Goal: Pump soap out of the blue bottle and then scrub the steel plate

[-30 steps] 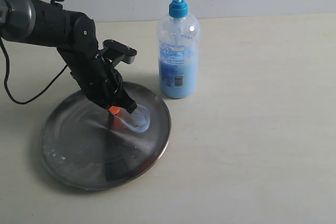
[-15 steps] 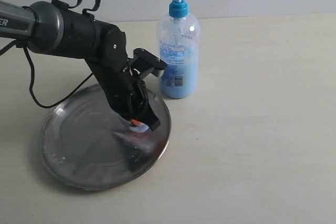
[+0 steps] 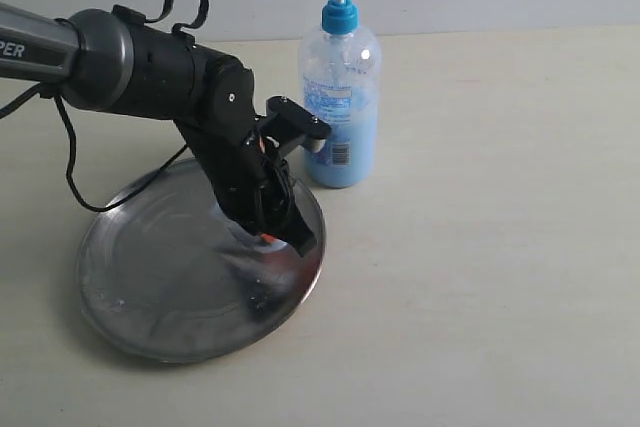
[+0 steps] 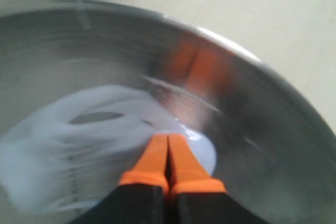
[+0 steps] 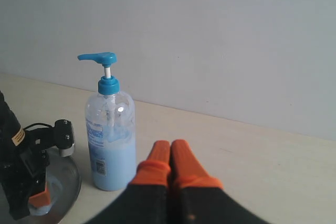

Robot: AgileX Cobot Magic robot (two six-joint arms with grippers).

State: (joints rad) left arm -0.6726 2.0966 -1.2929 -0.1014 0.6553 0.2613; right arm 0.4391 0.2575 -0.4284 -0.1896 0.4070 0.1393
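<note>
1. Left gripper, black with orange fingertips, is clenched. In its wrist view the two orange pads lie pressed flat against each other, with nothing caught between them.
2. Its tips are down on the wide, shallow, round plate of shiny grey steel. They sit just inside the raised rim, on the side nearest the bottle.
3. Pale blue, glossy soap is spread as a smeared patch over the plate's floor, reaching right up to the orange tips. The wrist picture is blurred, so the patch's edges are not sharp.
4. The tall clear plastic bottle of light blue liquid, with a bright blue pump head and a blue-white barcode label, stands upright on the beige table. It is just beside the plate, and the right wrist view shows a narrow gap between them.
5. The right gripper is also clenched and empty, its orange fingers together. The bottle stands beyond its tips and apart from them.
</note>
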